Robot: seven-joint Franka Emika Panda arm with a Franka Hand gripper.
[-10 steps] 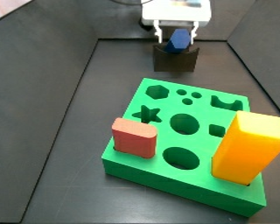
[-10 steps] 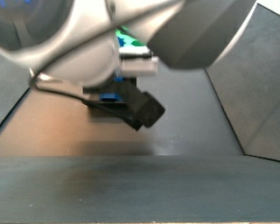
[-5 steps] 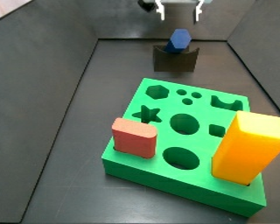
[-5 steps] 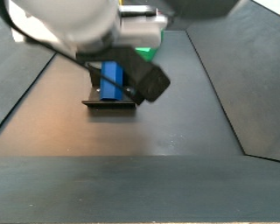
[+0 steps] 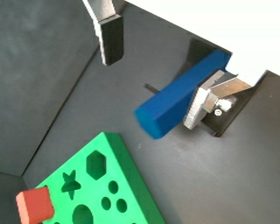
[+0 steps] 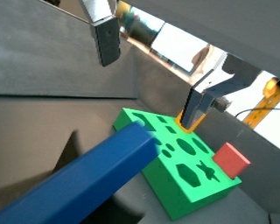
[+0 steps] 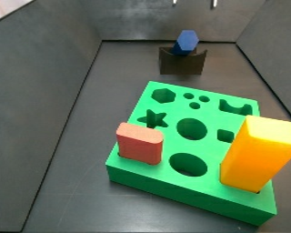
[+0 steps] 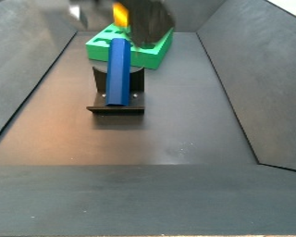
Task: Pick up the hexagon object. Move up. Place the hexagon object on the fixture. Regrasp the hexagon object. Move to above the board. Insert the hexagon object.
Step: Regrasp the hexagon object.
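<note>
The blue hexagon object (image 7: 185,41) rests on the dark fixture (image 7: 182,63) at the back of the floor. In a side view the hexagon object (image 8: 119,70) leans steeply on the fixture (image 8: 117,105). My gripper (image 5: 152,94) is open and hangs above the rod without touching it. In both wrist views the silver fingers (image 5: 108,37) (image 6: 106,41) stand wide apart, with the hexagon object (image 5: 184,85) (image 6: 90,179) below them. In a side view only the fingertips (image 7: 213,3) show at the upper edge. The green board (image 7: 196,136) lies nearer the front.
On the board stand a red block (image 7: 139,143) and a tall yellow block (image 7: 260,153). Dark sloping walls (image 7: 45,64) enclose the floor on both sides. The board (image 8: 148,52) sits right behind the fixture in a side view.
The gripper has let go of the hexagon object and risen straight up, almost out of a side view. The rod stays on the fixture.
</note>
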